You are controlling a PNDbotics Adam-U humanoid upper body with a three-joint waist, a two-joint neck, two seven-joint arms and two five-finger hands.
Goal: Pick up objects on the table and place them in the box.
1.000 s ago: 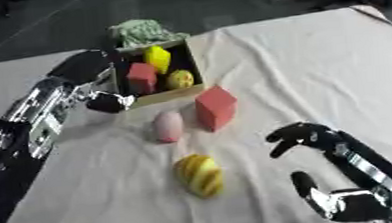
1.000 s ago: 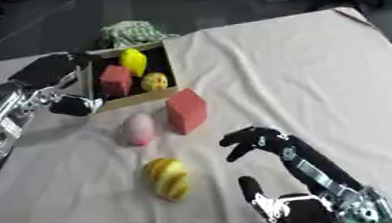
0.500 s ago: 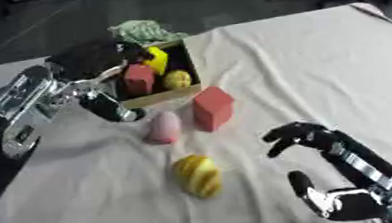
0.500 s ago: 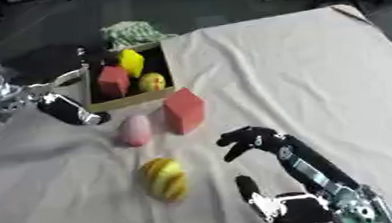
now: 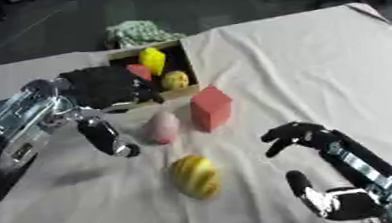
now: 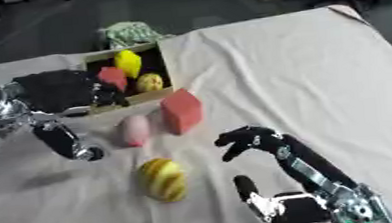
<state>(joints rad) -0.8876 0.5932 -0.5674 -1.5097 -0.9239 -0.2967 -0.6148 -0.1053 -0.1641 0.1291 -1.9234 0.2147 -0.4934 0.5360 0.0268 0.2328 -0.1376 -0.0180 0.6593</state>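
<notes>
An open cardboard box stands at the back left and holds a yellow piece, a red piece and a small yellow ball. On the white cloth in front lie a red block, a pink egg-shaped thing and a yellow striped fruit. My left hand hovers at the box's front left corner, open and holding nothing, one digit pointing down to the left of the pink thing. My right hand hovers open at the lower right, fingers up.
A green and white crumpled thing lies just behind the box. The white cloth covers the table and is creased; its right half is bare. Dark floor lies beyond the far edge.
My left hand has turned beside the box and one digit has swung down toward the pink thing. The right hand has hardly moved. No object has shifted.
</notes>
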